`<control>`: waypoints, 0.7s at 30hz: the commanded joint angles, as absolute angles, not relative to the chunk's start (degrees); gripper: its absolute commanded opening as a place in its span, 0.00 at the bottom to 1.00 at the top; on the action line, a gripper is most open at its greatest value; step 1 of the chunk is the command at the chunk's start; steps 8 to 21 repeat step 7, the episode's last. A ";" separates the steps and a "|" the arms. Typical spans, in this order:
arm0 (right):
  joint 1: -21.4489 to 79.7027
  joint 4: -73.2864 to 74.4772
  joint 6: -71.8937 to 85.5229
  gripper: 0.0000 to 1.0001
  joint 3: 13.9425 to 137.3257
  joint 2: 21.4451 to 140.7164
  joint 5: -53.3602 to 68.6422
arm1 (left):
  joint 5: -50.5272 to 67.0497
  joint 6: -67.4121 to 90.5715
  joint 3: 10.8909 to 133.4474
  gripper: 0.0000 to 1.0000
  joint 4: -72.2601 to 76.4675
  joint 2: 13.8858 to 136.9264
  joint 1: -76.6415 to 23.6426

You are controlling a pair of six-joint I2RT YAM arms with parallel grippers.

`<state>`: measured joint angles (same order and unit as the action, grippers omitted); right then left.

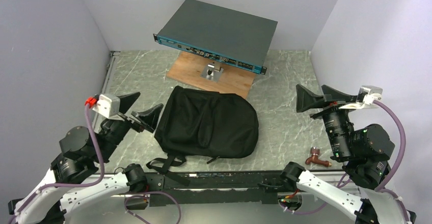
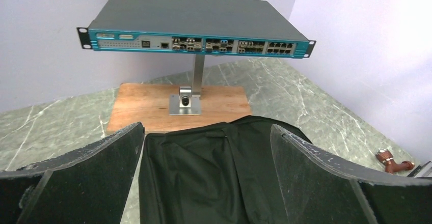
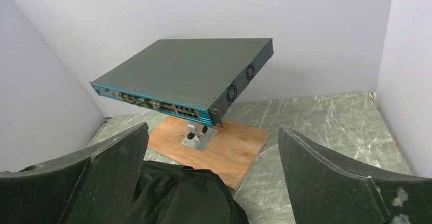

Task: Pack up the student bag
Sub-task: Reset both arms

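Tabletop (image 1: pixel 285 127) in the overhead view carries the student bag (image 1: pixel 206 124), a black backpack lying flat between the two arms with its straps trailing toward the arm bases. The left gripper (image 1: pixel 150 100) stands spread wide and empty just to the left of the bag; whether its nearer finger touches the fabric cannot be told from above. The right gripper (image 1: pixel 311 94) is also spread wide and empty, well apart from the bag, which lies to its left. A small brown object (image 1: pixel 317 158) sits beside the right arm, nearer the table's front edge than that gripper. Beyond both grippers a rack-mount device (image 1: pixel 219 30) with a teal front rides tilted on a metal stand (image 1: pixel 211 72) fixed to a wooden board (image 1: pixel 234 79). In the left wrist view, the left gripper (image 2: pixel 206 132) has its fingers far apart, and the student bag (image 2: pixel 204 183) fills the gap between and below them; the board (image 2: pixel 147 107) and the device (image 2: pixel 193 15) stand straight ahead, and the brown object (image 2: pixel 393 161) lies far off to the right. In the right wrist view, the right gripper (image 3: pixel 212 132) is likewise wide with nothing held, the student bag (image 3: pixel 183 198) shows low and toward its left finger, and the board (image 3: pixel 234 147) and the device (image 3: pixel 188 74) lie ahead.
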<state>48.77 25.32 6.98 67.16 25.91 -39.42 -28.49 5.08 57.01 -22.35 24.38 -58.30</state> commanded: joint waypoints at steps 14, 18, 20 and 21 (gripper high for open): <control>48.50 26.95 8.82 1.00 70.07 28.69 -45.46 | -32.43 3.46 58.10 1.00 -25.87 18.86 -58.21; 48.50 26.95 8.82 1.00 70.07 28.69 -45.46 | -32.43 3.46 58.10 1.00 -25.87 18.86 -58.21; 48.50 26.95 8.82 1.00 70.07 28.69 -45.46 | -32.43 3.46 58.10 1.00 -25.87 18.86 -58.21; 48.50 26.95 8.82 1.00 70.07 28.69 -45.46 | -32.43 3.46 58.10 1.00 -25.87 18.86 -58.21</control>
